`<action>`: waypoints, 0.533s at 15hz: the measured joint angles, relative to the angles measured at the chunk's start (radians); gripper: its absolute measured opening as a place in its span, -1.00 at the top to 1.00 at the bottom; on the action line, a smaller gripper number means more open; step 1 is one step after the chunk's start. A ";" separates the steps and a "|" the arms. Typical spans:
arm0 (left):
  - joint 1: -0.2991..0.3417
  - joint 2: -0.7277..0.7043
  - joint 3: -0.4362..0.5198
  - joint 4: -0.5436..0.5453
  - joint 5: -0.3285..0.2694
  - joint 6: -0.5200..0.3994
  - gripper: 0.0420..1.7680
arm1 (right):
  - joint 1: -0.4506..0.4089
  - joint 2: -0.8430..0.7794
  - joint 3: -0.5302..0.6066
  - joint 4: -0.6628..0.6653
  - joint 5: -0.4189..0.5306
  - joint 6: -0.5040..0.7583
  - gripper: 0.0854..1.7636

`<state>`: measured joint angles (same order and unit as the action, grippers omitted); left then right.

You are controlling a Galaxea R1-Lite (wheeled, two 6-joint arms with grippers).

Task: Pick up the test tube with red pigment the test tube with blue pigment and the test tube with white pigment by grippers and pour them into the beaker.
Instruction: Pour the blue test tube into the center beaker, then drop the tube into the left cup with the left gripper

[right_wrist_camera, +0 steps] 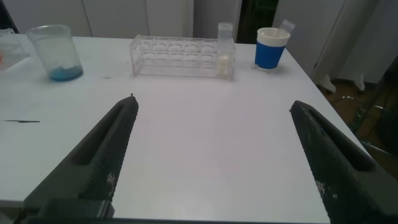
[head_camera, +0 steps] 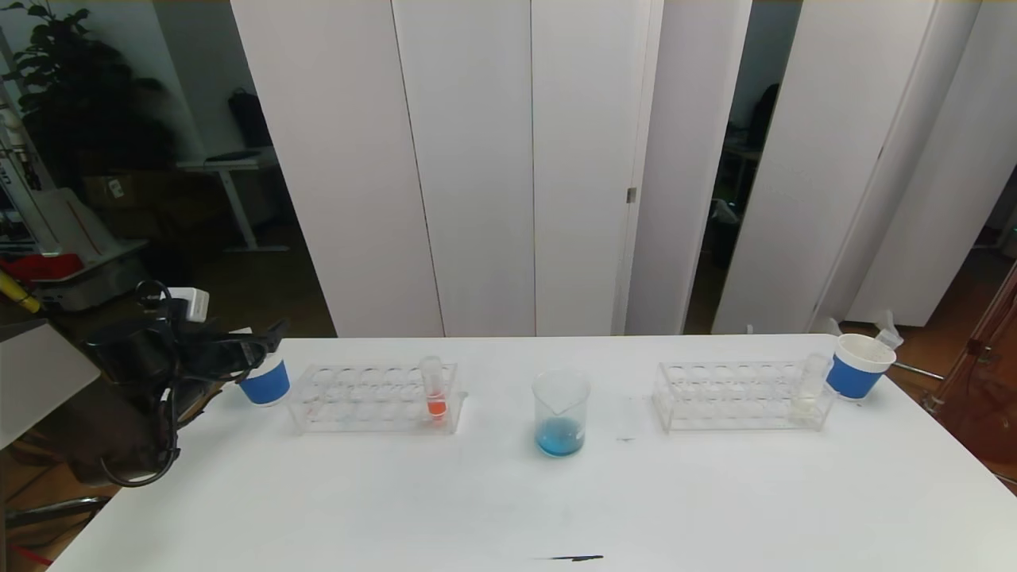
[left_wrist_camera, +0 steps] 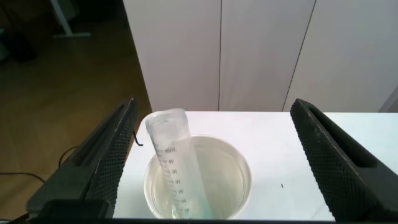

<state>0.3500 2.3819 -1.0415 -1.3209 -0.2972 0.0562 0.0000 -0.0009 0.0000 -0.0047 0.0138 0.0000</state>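
Test tube with blue pigment (left_wrist_camera: 174,163): emptied, seen leaning inside the left paper cup (left_wrist_camera: 239,180) at the table's (head_camera: 508,508) far-left corner, just a faint trace of colour at its base. Left gripper (head_camera: 266,343) is held directly over that cup, fingers (left_wrist_camera: 106,155) spread wide apart on either side of the tube, nothing clamped.

Next along, the left rack (head_camera: 373,397) is seen with the test tube with red pigment (head_camera: 434,388) standing upright in its right end, long axis vertical, well clear of the left gripper but on that arm's side, so the left arm is judged the nearer one for it.

Centre: beaker (head_camera: 561,413), upright, blue liquid pooled at the bottom. Blue pour judged done; red and white still outstanding.

Right rack (head_camera: 743,396): test tube with white pigment (head_camera: 810,388) upright at its right end, next to the right paper cup (head_camera: 858,365), where a clear tube leans.

Right gripper (right_wrist_camera: 214,162): not visible from the head, held low over the near right table edge, fingers apart, empty. White tube lies ahead of it and across the table; right arm judged nearer.
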 joint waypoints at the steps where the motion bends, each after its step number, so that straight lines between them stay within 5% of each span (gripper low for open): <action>1: 0.001 0.000 0.001 -0.001 0.000 0.000 -0.98 | 0.000 0.000 0.000 0.000 0.001 0.000 -0.98; 8: 0.003 -0.007 0.001 0.001 0.000 0.000 -0.98 | 0.000 0.000 0.000 0.000 0.001 0.000 -0.98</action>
<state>0.3526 2.3747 -1.0400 -1.3196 -0.2972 0.0566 0.0000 -0.0009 0.0000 -0.0047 0.0149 0.0000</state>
